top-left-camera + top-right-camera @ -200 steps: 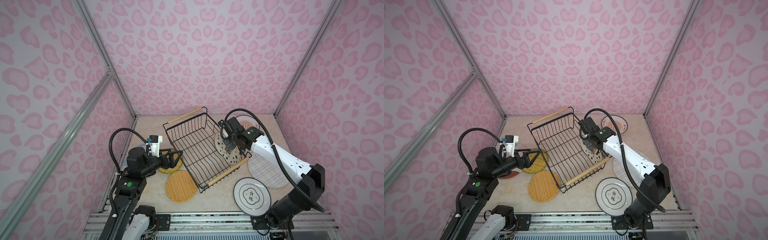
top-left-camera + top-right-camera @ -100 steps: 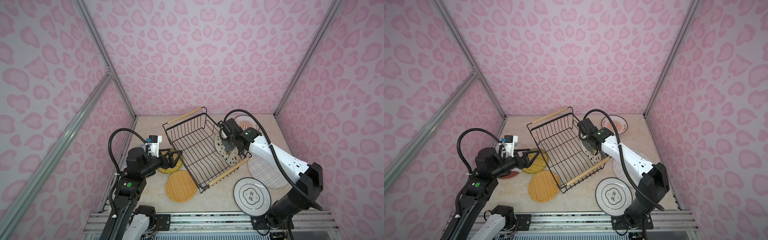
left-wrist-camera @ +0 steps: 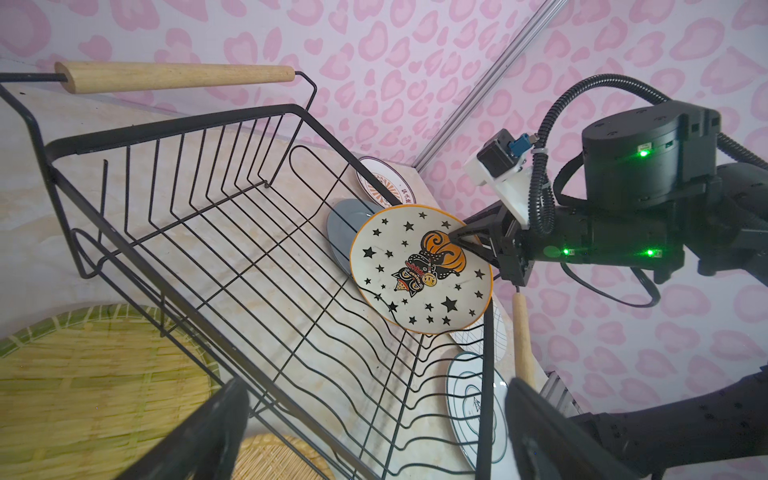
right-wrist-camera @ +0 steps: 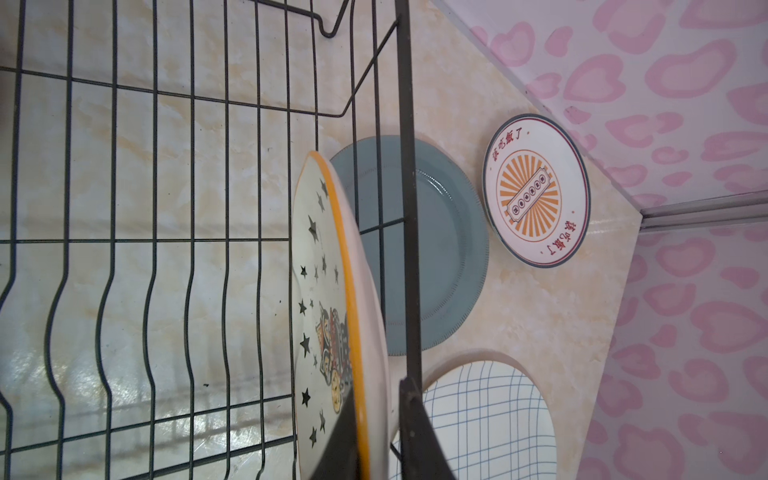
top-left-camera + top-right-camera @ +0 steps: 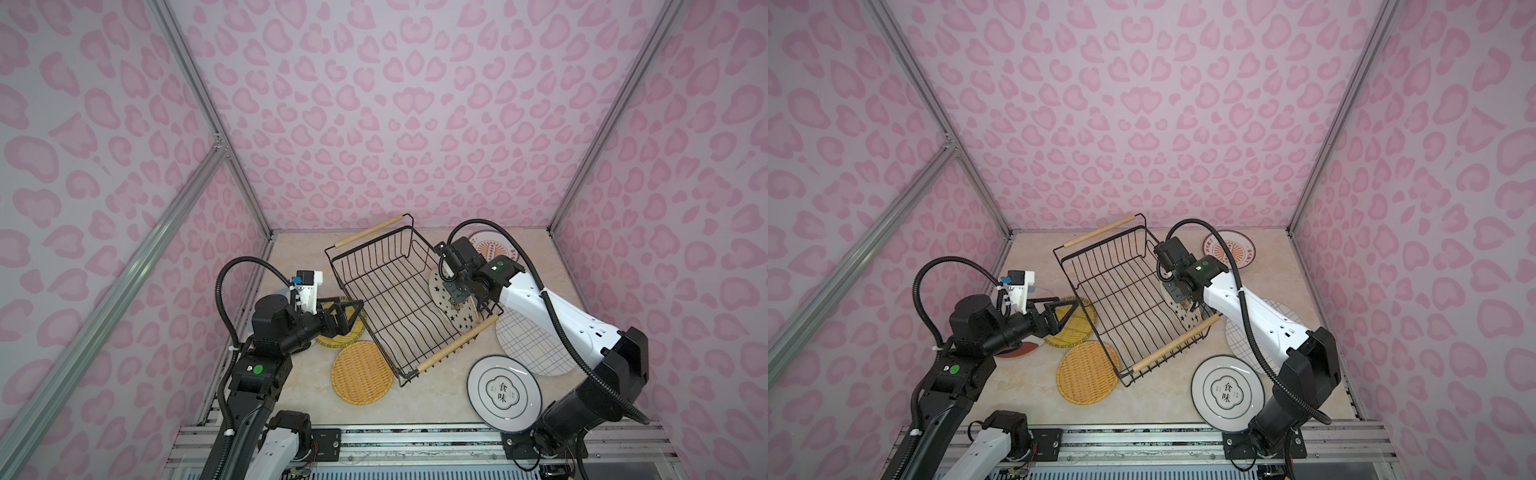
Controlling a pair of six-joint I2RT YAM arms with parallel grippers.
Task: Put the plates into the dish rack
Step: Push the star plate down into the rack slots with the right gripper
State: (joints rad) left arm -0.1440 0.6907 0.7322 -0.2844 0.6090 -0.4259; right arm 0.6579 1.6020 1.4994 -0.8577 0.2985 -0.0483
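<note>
The dish rack [image 5: 458,344] sits skewed on the pale table [image 5: 299,374], one wooden handle at its far side and the other at its near right. Only one plate is in it: the star plate [image 3: 422,268], white with an orange rim (a pumpkin-and-cat figure at its centre), stands on edge and somewhat tilted just inside the rack's right wall, close to the near handle. The right gripper [image 4: 378,399] reaches down from the right with one finger on each side of that plate's upper rim; the right wrist view hints at a sliver of space behind the plate, so I cannot tell whether the fingers are pinching it. The left gripper [image 3: 374,386] hangs at the rack's left side with fingers spread wide, holding nothing, above a yellow woven plate [image 5: 1075,326]. A second woven plate [image 5: 361,378] lies flat just near-left of the rack. Outside the right wall, flat on the table, lie the grey-blue plate [image 4: 449,249] beside the star plate, the sunburst plate [image 4: 536,191] in the far right corner, the grid plate [image 5: 532,345], and nearest, the character plate [image 5: 504,392].
</note>
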